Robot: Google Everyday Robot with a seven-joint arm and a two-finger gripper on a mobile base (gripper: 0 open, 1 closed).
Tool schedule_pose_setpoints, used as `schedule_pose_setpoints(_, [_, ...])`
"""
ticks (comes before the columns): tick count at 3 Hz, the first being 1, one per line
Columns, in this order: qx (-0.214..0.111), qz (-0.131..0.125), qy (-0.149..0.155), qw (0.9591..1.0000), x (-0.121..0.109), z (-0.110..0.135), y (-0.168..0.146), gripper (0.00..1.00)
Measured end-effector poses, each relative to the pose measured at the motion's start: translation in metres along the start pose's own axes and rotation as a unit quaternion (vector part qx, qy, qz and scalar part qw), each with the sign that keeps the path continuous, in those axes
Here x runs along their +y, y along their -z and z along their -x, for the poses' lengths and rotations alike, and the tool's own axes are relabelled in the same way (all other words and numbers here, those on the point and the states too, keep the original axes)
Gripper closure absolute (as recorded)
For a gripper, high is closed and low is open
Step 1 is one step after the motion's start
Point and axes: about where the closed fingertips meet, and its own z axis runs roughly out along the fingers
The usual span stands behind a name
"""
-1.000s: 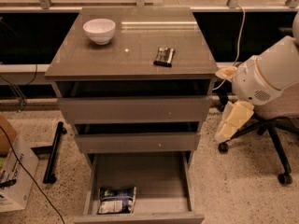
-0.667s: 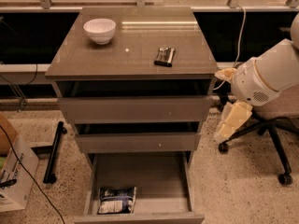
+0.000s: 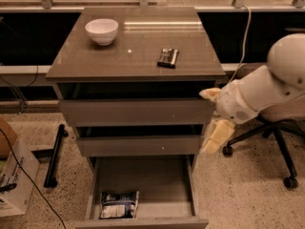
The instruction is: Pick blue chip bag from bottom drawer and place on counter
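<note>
Cream-fingered gripper (image 3: pixel 206 121) hangs spread, empty, beside the grey-brown cabinet (image 3: pixel 138 112); crinkled dark-blue chip bag (image 3: pixel 119 204) lies in open bottom drawer (image 3: pixel 152 180).

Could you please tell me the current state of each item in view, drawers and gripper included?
bottom drawer: pulled open.
two upper drawers: not pulled out.
blue chip bag: lying flat in the bottom drawer's front-left corner, ungrasped.
white bowl: upright on the counter.
dark rectangular object: flat on the counter.
gripper: right of the upper drawers, outside the bottom drawer.
</note>
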Motion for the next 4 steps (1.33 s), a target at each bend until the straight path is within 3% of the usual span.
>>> schedule_pose_setpoints(2, [-0.036, 0.051, -0.018, 0.9979, 0.023, -0.02, -0.118, 0.0])
schedule_pose_setpoints(3, [-0.037, 0.052, -0.018, 0.9978, 0.024, -0.02, -0.12, 0.0])
schedule_pose_setpoints(4, [-0.058, 0.047, -0.022, 0.9969, 0.017, -0.012, -0.149, 0.0])
